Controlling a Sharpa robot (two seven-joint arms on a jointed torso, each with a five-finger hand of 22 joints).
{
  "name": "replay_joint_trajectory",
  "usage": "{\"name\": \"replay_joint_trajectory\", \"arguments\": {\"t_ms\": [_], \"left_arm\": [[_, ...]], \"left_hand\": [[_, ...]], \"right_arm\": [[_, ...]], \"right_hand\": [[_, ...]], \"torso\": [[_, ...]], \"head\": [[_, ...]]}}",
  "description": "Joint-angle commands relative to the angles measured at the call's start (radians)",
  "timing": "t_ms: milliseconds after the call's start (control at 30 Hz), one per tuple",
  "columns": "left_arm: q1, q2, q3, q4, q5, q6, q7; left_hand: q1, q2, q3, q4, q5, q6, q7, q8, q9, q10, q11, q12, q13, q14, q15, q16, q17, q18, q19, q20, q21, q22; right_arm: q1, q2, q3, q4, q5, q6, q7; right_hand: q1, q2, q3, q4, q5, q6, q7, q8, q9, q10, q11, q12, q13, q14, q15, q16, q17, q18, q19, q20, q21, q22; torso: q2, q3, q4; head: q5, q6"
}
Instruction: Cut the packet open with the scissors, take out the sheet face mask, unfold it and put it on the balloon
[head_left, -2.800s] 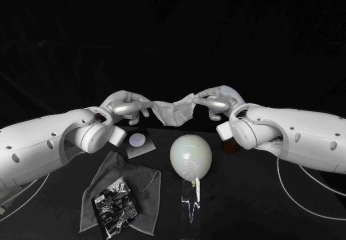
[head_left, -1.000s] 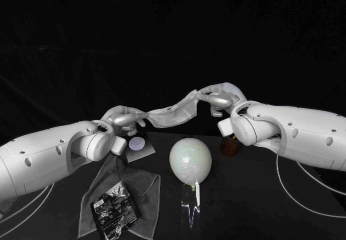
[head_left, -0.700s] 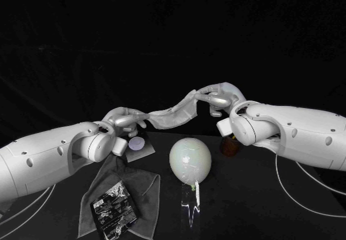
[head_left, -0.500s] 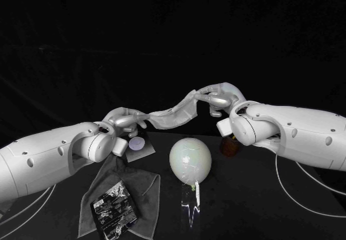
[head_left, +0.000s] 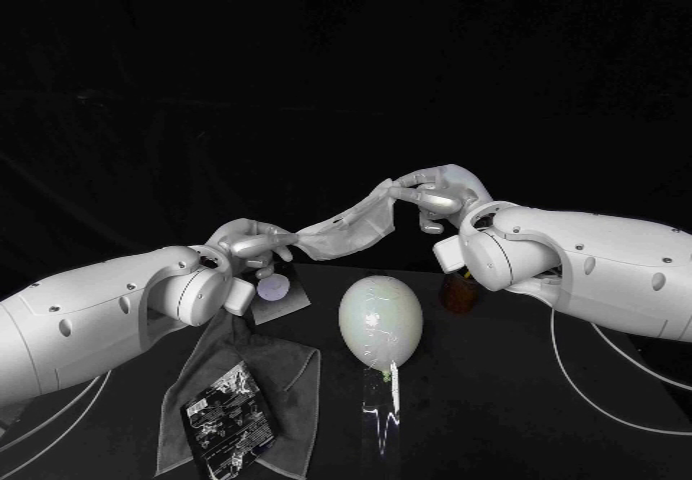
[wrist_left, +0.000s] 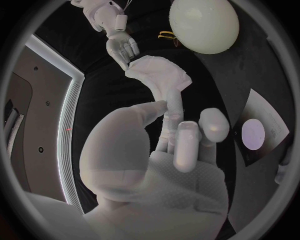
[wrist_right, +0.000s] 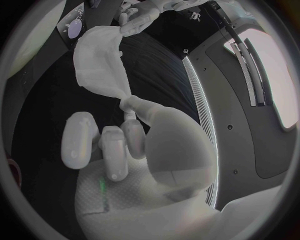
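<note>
the packet (head_left: 227, 405) lies on a grey cloth (head_left: 289, 365) at the left of the counter (head_left: 505, 400). above it the left hand (head_left: 257, 243) pinches the lower end of the sheet mask (head_left: 346, 225). over the last few seconds this hand has dropped and drawn away leftward, so the mask, then a sheet hanging between both hands, now spans the gap as a slanting band. the balloon (head_left: 381, 318) lies beneath it, untouched. the right hand (head_left: 437, 195) pinches the higher end. the band looks narrow and still folded lengthwise, so i judge the unfolding unfinished.
</note>
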Motion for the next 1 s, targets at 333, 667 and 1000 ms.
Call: {"name": "replay_joint_trajectory", "arguments": {"t_ms": [333, 667, 1000], "left_arm": [[-0.006, 0.008, 0.001, -0.012, -0.018, -0.003, -0.019], [-0.007, 0.011, 0.001, -0.008, -0.007, 0.003, -0.001], [-0.008, 0.014, -0.001, 0.001, -0.009, 0.037, 0.014]], "left_hand": [[-0.003, 0.009, 0.072, -0.068, 0.003, 0.002, 0.001, 0.002, 0.079, 0.001, -0.003, 0.003, 0.001, 0.035, -0.008, 0.004, 0.001, -0.015, 0.001, 0.0, 0.001, 0.002], [-0.011, 0.009, 0.07, -0.059, -0.004, -0.006, 0.004, -0.004, 0.082, -0.006, 0.0, 0.0, 0.0, 0.033, -0.006, 0.002, -0.004, -0.013, -0.005, 0.001, -0.003, -0.006], [-0.017, -0.031, -0.03, -0.056, -0.02, -0.154, 0.076, -0.14, 0.028, -0.163, 0.062, -0.019, 0.002, -0.006, 0.048, -0.035, -0.099, 0.006, -0.093, 0.046, -0.072, -0.119]], "right_arm": [[0.001, -0.002, 0.003, 0.007, 0.002, 0.01, 0.014], [0.001, 0.002, 0.003, 0.01, 0.003, 0.019, 0.011], [0.001, 0.009, 0.003, 0.01, -0.005, 0.042, -0.004]], "right_hand": [[0.004, 0.003, 0.004, -0.004, 0.005, 0.006, -0.001, 0.008, 0.016, 0.003, -0.003, 0.0, 0.078, 0.102, -0.005, 0.003, 0.249, 0.007, 0.005, 0.001, 0.002, 0.174], [0.004, 0.003, 0.004, -0.005, 0.005, 0.006, -0.001, 0.008, 0.016, 0.003, -0.003, -0.001, 0.077, 0.102, -0.005, 0.003, 0.25, 0.007, 0.004, 0.001, 0.002, 0.174], [0.004, 0.003, 0.005, -0.005, 0.005, 0.005, -0.001, 0.008, 0.016, 0.003, -0.003, 0.0, 0.078, 0.102, -0.005, 0.003, 0.25, 0.007, 0.005, 0.001, 0.002, 0.174]], "torso": [[0.0, -0.0003, 0.0006], [0.0, -0.0002, -0.0002], [0.0, -0.0003, -0.0001]], "head": [[0.001, -0.003], [0.002, -0.003], [-0.002, -0.007]]}}
